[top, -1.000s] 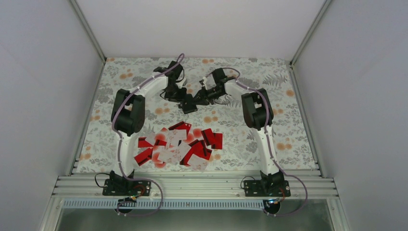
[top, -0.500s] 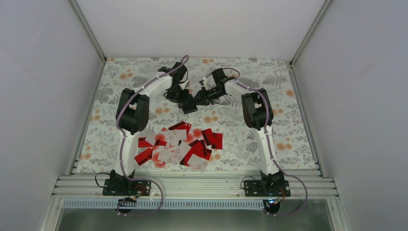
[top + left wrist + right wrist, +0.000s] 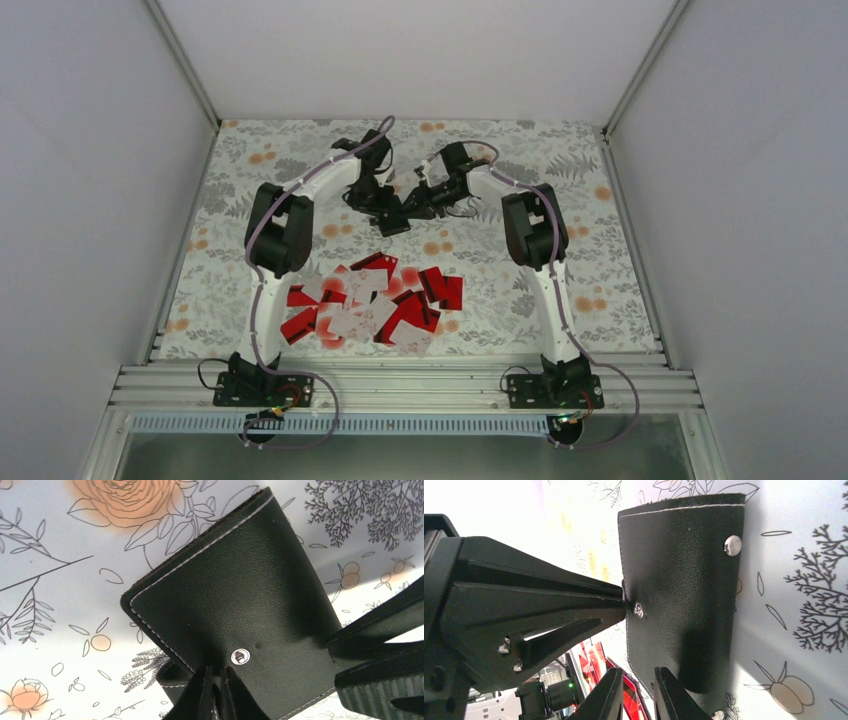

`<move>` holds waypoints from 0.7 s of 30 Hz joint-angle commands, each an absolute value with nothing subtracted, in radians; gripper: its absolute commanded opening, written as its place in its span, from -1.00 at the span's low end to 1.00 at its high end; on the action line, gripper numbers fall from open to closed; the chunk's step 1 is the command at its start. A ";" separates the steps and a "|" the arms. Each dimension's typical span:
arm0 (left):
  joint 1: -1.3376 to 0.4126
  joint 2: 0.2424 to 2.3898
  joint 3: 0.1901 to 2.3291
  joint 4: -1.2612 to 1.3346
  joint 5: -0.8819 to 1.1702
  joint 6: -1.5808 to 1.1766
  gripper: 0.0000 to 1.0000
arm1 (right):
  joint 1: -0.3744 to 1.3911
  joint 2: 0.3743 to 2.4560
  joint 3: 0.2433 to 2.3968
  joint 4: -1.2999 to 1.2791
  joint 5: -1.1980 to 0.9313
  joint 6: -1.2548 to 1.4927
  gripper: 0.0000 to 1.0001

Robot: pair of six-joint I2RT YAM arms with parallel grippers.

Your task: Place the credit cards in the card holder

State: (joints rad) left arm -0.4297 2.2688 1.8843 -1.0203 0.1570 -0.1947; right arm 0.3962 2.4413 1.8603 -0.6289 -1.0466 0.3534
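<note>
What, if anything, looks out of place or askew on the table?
The credit cards lie in a jumbled, overlapping heap at all angles near the front of the table. The card holder, folded closed, is pinched by the left end effector and the right end effector. Nothing looks damaged.

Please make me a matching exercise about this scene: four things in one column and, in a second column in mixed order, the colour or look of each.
Things:
1. credit cards
2. card holder
3. snap stud
4. tablecloth

Colour or look:
a. silver
b. flower print
c. red and white, in a heap
d. black

Pairs: 1-c; 2-d; 3-a; 4-b
</note>
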 commanded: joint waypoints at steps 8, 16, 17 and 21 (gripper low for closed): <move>-0.434 2.261 1.918 -1.028 0.137 -0.192 -0.95 | 0.399 2.474 1.839 -0.661 -1.015 0.326 -0.67; -0.415 2.260 1.962 -1.016 0.181 -0.223 -0.95 | 0.400 2.474 1.763 -0.621 -1.065 0.349 -0.67; -0.410 2.266 1.972 -1.014 0.195 -0.233 -0.95 | 0.401 2.474 1.761 -0.621 -1.070 0.350 -0.67; -0.392 2.293 1.999 -1.002 0.251 -0.261 -0.95 | 0.403 2.471 1.767 -0.634 -1.079 0.342 -0.67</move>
